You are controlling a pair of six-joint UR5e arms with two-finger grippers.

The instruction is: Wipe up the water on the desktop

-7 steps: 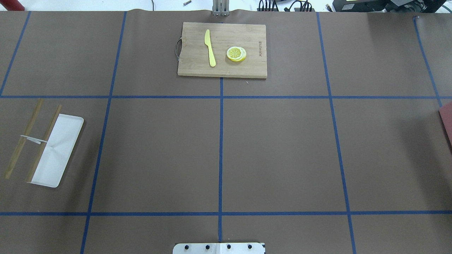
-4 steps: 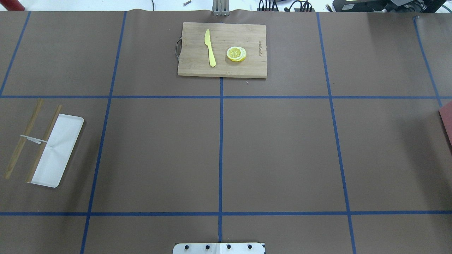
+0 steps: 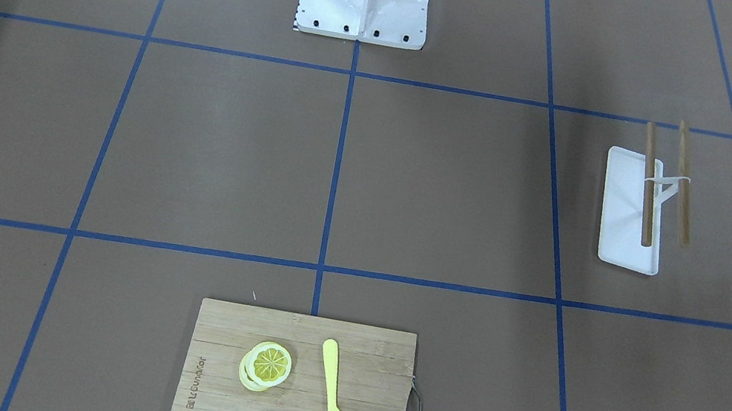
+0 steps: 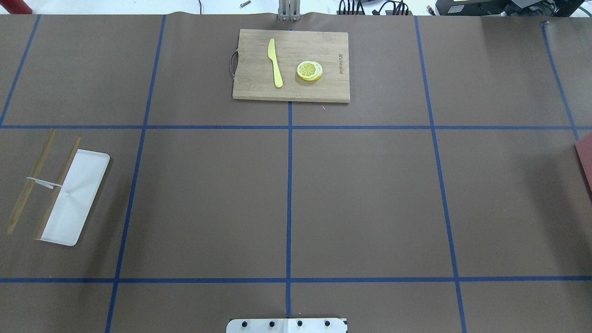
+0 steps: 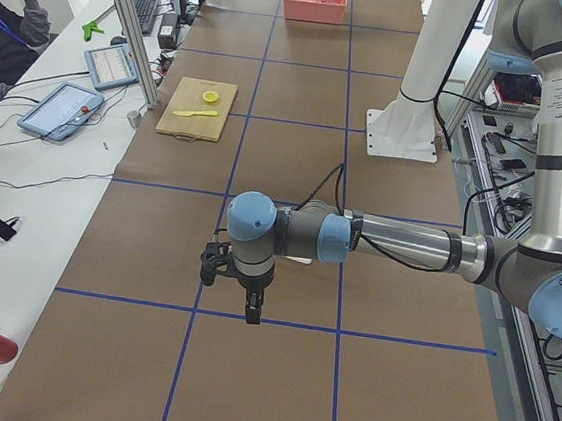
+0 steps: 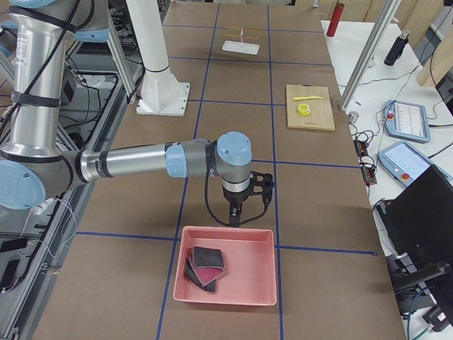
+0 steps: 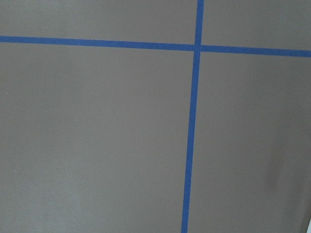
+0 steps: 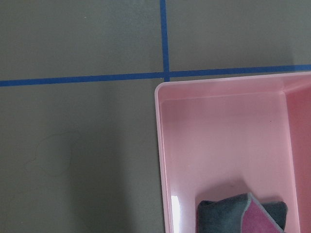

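Brown matte desktop [image 4: 365,203] is crossed by a blue tape grid [image 4: 289,185].

left arm [image 5: 398,245] level, left fingers [image 5: 251,313] down, grip unclear | right arm [image 6: 134,161] level, right fingers [image 6: 233,216] down, grip unclear

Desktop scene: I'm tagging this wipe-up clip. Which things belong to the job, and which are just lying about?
Job: desktop; folded cloths in the pink bin; faint puddle-like outline beside that bin; right gripper hanging near it.
Lying about: bamboo cutting board, yellow knife, lemon slices, white tray with wooden sticks.
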